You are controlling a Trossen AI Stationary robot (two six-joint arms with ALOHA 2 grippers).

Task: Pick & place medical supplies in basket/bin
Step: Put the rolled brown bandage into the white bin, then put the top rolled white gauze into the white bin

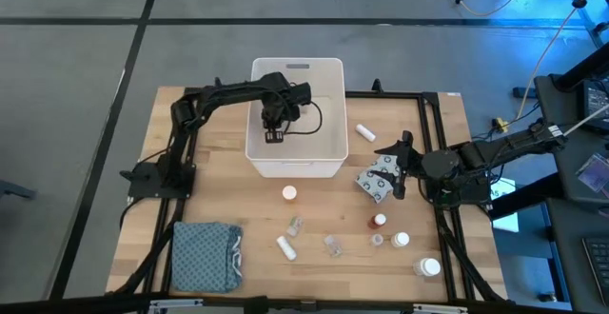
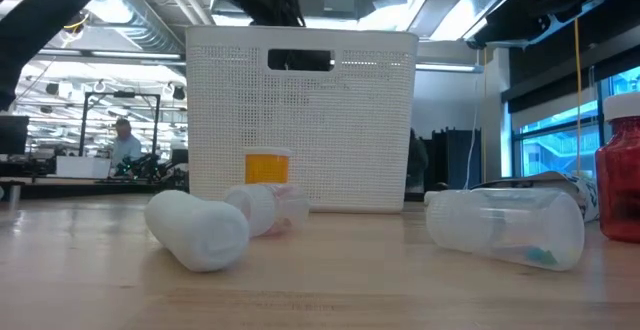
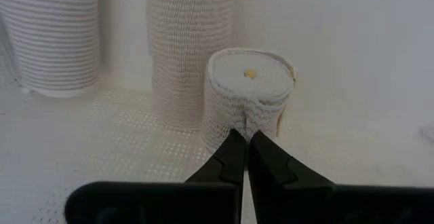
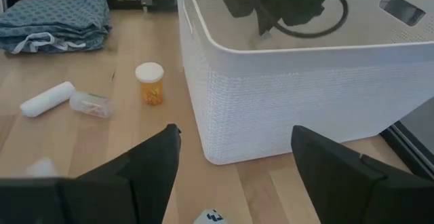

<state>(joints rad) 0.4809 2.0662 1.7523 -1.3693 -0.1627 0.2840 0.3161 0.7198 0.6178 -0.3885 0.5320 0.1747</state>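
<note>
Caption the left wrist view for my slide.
Shut left gripper pressed against a beige bandage roll inside the white bin.

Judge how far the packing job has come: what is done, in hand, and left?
Done: bandage rolls stand inside the basket. In hand: the left gripper, shut, is against another roll there. Left: bottles and vials remain on the table; the open right gripper holds nothing.

The tub (image 1: 296,166) is showing white, its walls dotted with a fine perforated grid, and inside it the bandage rolls (image 3: 248,98) are showing beige with ribbed weave. Near the tub, on the pale wood-grain counter (image 1: 314,276), an amber bottle (image 4: 150,83) is wearing a white cap. Farther from the tub, a folded cloth (image 1: 206,254) is showing blue-grey with a small print, and a white-capped red bottle (image 1: 379,221) is standing beside a grey dotted packet (image 1: 376,183).
</note>
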